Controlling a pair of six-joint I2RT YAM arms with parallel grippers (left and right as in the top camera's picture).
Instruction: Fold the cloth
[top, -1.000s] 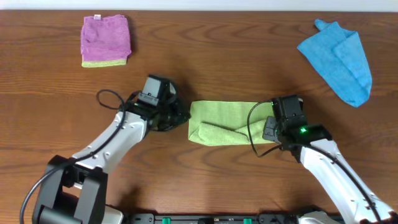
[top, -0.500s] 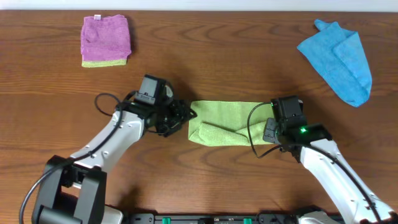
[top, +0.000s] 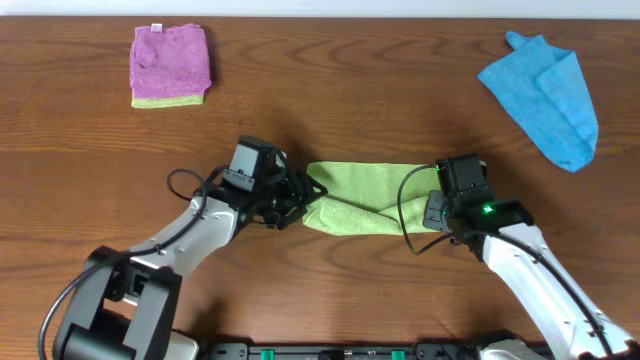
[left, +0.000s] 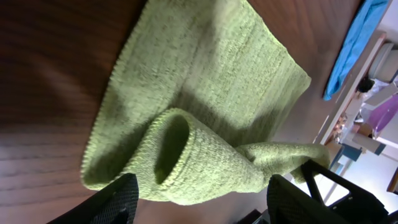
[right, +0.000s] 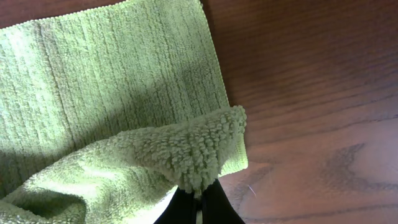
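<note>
cloth (top: 365, 195) is lying mid-bench (top: 380, 90), half folded. right claw (right: 198, 202) is pinching a lifted corner. left claw (left: 202, 193) is hanging spread around the curled end. Risk: it's catching only that loop, so the fold is bunching or skewing.

The cloth (top: 365, 180) is hemmed in at both ends: left claw (top: 308, 196) spread wide at one, right claw (right: 198, 198) pinching a corner at the other. Behind it, bare surface (top: 350, 90) runs between the purple cloth (top: 170, 65) and blue cloth (top: 545, 95), well apart.
</note>
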